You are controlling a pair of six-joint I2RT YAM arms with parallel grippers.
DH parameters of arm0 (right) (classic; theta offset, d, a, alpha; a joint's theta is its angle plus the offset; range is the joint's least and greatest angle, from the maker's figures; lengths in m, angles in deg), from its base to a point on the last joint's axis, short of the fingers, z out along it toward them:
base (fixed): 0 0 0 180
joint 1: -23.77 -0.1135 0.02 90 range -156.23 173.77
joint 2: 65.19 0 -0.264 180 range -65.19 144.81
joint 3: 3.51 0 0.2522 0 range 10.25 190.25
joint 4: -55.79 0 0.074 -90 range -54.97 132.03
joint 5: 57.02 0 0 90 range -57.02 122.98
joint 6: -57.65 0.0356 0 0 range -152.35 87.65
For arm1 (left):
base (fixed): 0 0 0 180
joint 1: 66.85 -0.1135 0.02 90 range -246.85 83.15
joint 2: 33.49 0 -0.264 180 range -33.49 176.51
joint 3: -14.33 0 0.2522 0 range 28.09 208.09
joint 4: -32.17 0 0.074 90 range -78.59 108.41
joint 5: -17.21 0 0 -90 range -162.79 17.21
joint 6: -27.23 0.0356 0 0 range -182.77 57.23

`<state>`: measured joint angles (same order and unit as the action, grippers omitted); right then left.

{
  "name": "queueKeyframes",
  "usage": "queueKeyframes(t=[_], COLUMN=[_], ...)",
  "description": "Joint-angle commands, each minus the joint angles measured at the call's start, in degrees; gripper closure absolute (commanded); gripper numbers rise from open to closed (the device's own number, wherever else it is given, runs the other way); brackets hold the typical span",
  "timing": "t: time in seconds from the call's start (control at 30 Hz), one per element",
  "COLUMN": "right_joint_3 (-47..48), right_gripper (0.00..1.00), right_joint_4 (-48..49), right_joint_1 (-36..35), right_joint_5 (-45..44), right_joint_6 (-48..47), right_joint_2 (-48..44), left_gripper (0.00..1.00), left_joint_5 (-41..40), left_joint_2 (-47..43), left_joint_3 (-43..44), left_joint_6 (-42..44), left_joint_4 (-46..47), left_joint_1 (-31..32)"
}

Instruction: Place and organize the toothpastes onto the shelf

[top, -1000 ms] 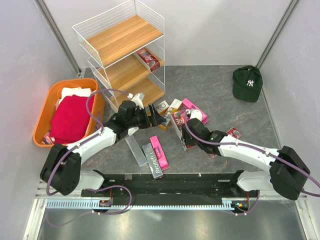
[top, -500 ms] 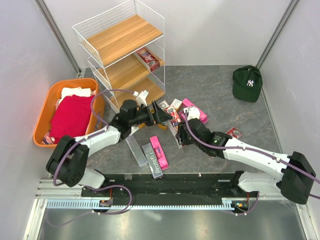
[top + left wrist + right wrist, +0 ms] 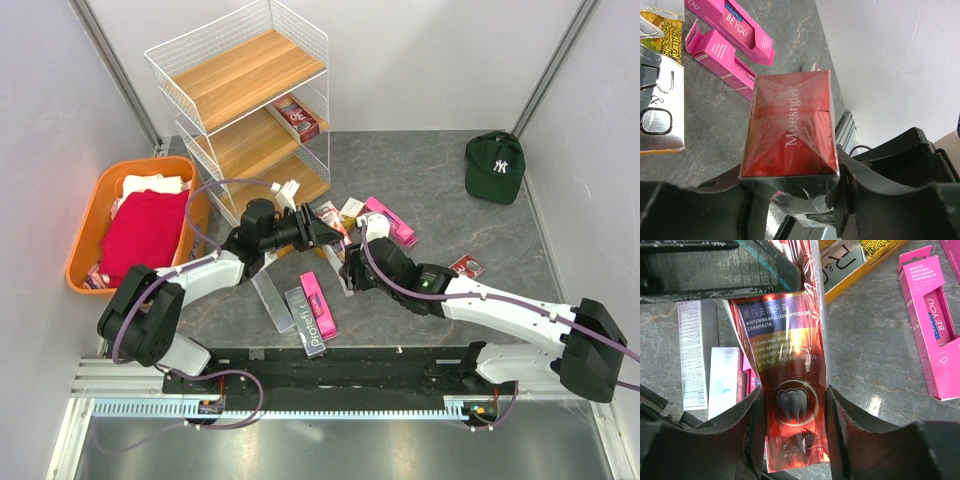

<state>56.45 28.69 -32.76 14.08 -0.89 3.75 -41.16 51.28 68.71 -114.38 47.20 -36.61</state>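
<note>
One dark red toothpaste box (image 3: 338, 245) hangs over the table between both grippers. My left gripper (image 3: 322, 230) is shut on its upper end (image 3: 792, 130). My right gripper (image 3: 351, 268) clamps the lower end, printed with a tooth (image 3: 790, 390); both fingers (image 3: 752, 415) touch its sides. Loose toothpastes lie around: pink ones (image 3: 390, 222) (image 3: 317, 300), a silver one (image 3: 303, 322), a grey one (image 3: 270, 298) and a gold-white one (image 3: 350, 208). The shelf (image 3: 240, 80) stands at the back left with one red toothpaste (image 3: 295, 115) on its middle board.
An orange basket (image 3: 84, 232) holding red and white cloths sits left of the shelf. A green cap (image 3: 495, 165) lies at the back right. A small red packet (image 3: 467, 265) rests by the right forearm. Pink boxes (image 3: 935, 325) lie right of the held box.
The right arm carried the dark red box leftward. The left gripper reached right to meet it and closed from wide open onto the box's upper end.
</note>
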Motion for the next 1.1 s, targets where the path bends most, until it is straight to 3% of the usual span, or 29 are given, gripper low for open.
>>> queueKeyframes(t=[0.0, 0.07, 0.23, 0.47, 0.67, 0.8, 0.9, 1.07], right_joint_3=[3.6, 4.3, 5.0, 3.1, -5.9, -8.0, -8.8, -10.1], right_gripper=[0.44, 0.28, 0.04, 0.02, 0.02, 0.02, 0.02, 0.02], right_joint_4=[4.6, 3.9, 4.5, 9.5, 29.2, 36.8, 42.8, 48.1], right_joint_1=[-0.3, -0.3, -0.3, 1.3, 8.1, 9.2, 9.2, 8.5], right_joint_5=[0.5, 0.5, 2.4, 7.0, 22.1, 27.9, 32.3, 34.7], right_joint_6=[-0.4, 0.9, 2.8, 7.6, 17.7, 21.0, 23.5, 26.5], right_joint_2=[0.2, 0.2, -0.2, -3.8, -5.9, -3.0, -0.4, 3.3], left_gripper=[0.51, 0.53, 0.59, 0.60, 0.60, 0.59, 0.59, 0.59], left_joint_5=[2.1, 2.5, 5.0, 4.8, 2.9, 4.0, 5.7, 7.8], left_joint_2=[0.1, -0.5, -4.8, -16.4, -29.7, -37.0, -39.9, -39.8], left_joint_3=[-0.6, -1.4, -6.3, -13.4, -20.7, -22.5, -23.6, -26.7], left_joint_6=[-3.1, -3.8, -7.1, -9.9, -14.1, -15.6, -18.0, -24.3], left_joint_4=[4.8, 6.2, 10.7, 11.9, 10.1, 6.1, 5.7, 12.9], left_joint_1=[-0.3, -1.3, -6.6, -12.1, -22.3, -27.9, -32.4, -36.6])
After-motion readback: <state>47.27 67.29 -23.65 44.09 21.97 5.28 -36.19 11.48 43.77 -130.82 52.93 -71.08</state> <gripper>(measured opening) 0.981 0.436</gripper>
